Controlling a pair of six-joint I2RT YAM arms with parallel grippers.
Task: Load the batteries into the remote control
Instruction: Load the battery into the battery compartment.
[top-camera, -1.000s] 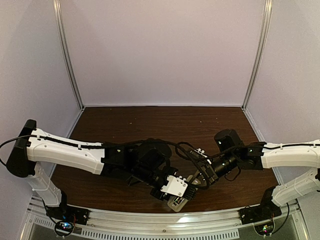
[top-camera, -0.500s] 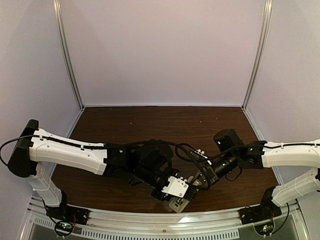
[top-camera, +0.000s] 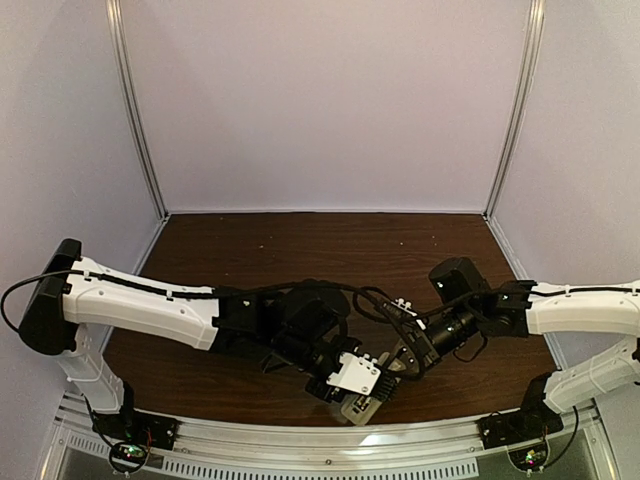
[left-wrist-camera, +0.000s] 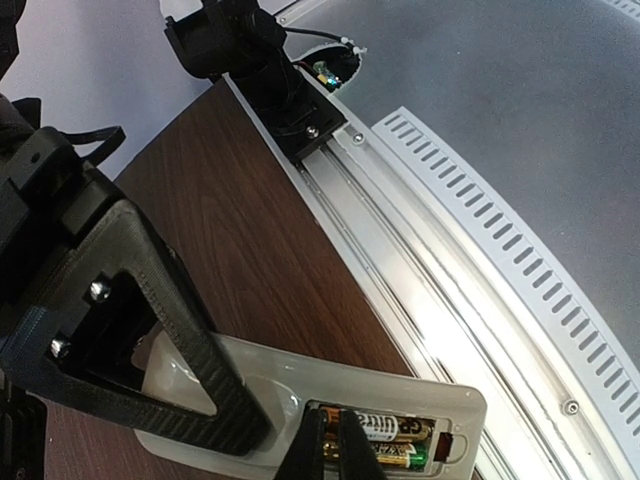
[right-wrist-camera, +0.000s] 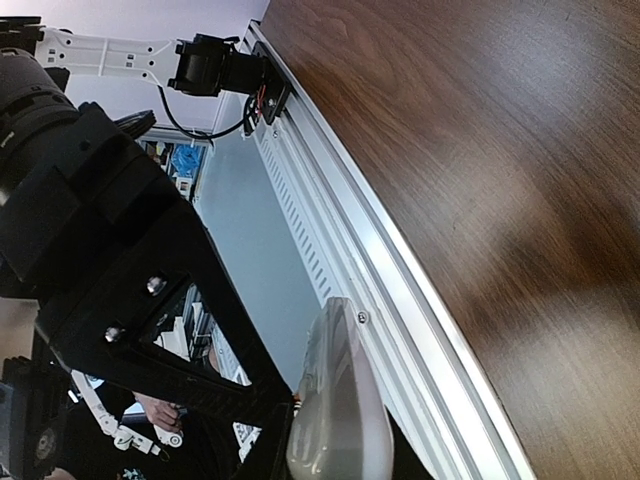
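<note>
Here our left tool (left-wrist-camera: 325, 450), pinched empty, meets the batteries (left-wrist-camera: 385, 430), which lie lengthwise in the remote control (left-wrist-camera: 400, 385). Our right tool (right-wrist-camera: 330, 450) clamps that remote.

The white remote control (left-wrist-camera: 400, 392) is showing its back near the counter's (left-wrist-camera: 250, 250) near edge, its battery compartment (left-wrist-camera: 450, 445) standing open. Two gold-and-black batteries (left-wrist-camera: 385, 430) are lying side by side inside it.
</note>
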